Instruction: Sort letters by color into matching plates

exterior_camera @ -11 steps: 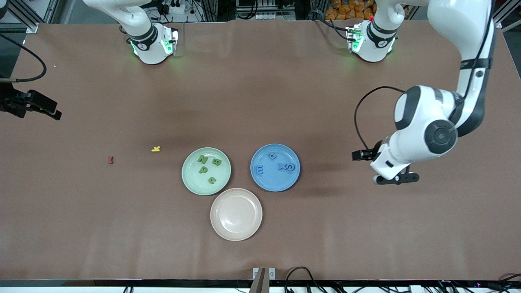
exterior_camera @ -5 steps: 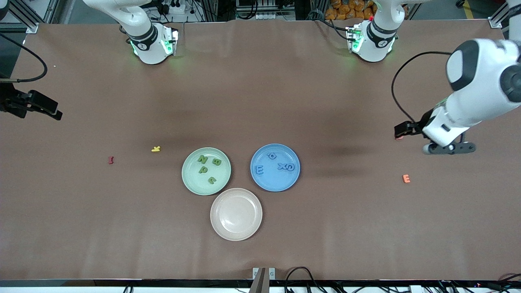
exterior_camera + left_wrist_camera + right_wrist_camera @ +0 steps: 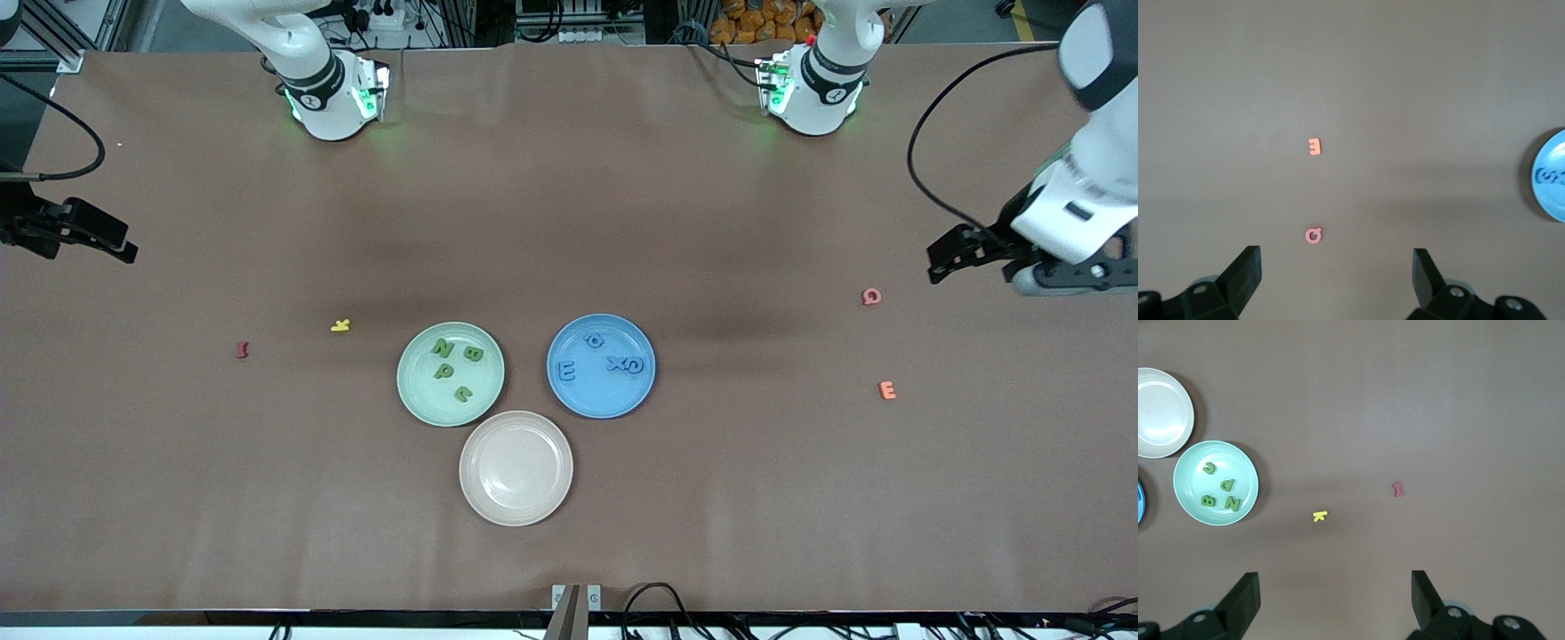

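Several dark green letters (image 3: 444, 370) lie in the pale mint green plate (image 3: 418, 382), also seen in the right wrist view as green letters (image 3: 1227, 484) in the green plate (image 3: 1245, 480). Several blue letters (image 3: 564, 370) lie in the blue plate (image 3: 600, 396), which stands beside it toward the left arm's end; the blue plate's rim (image 3: 1546, 200) shows in the left wrist view. My left gripper (image 3: 1336, 259) hangs open and empty over bare table at the left arm's end. My right gripper (image 3: 1335, 581) is open and empty, high over the right arm's end.
An empty beige-pink plate (image 3: 516, 468) stands nearer the front camera than the other two plates. A yellow letter (image 3: 340, 325) and a red letter (image 3: 241, 349) lie toward the right arm's end. A pink letter (image 3: 871, 296) and an orange E (image 3: 886, 389) lie toward the left arm's end.
My left arm has swung away from beside the blue plate toward its own end of the table, uncovering the pink and orange letters. The right arm has not moved.
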